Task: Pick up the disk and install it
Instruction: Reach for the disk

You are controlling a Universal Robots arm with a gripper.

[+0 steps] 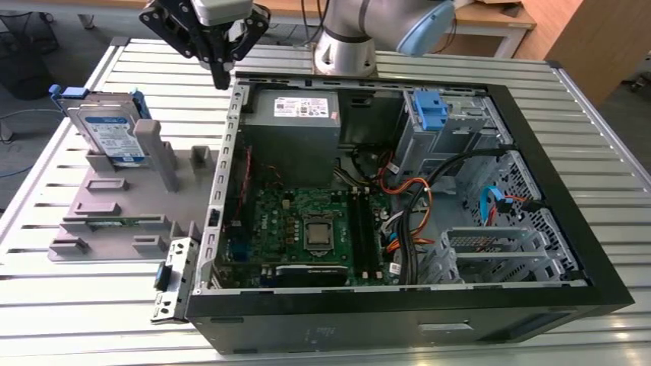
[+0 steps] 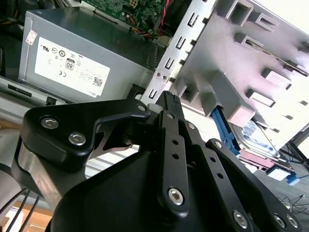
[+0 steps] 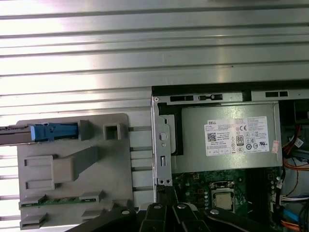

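The disk [image 1: 107, 131] is a silver-grey drive with a white-and-blue label in a blue carrier. It stands on edge, leaning, in a slot of the grey holder [image 1: 122, 206] at the exterior view's left. In the first wrist view the disk [image 3: 48, 131] shows edge-on, and in the second wrist view the disk [image 2: 258, 137] peeks from behind the holder. My gripper [image 1: 219, 75] hangs shut and holding nothing, above the back corner of the open computer case [image 1: 407, 313], to the right of the disk and apart from it. Its black fingers [image 2: 170, 104] meet at the tips.
The open case holds a grey power supply [image 1: 295, 110], a green motherboard [image 1: 310, 229], loose cables, and a drive cage with an upright blue bracket [image 1: 431, 110]. The slatted metal table [image 1: 91, 305] carries everything. The holder has one tall upright grey post and several low grey slots.
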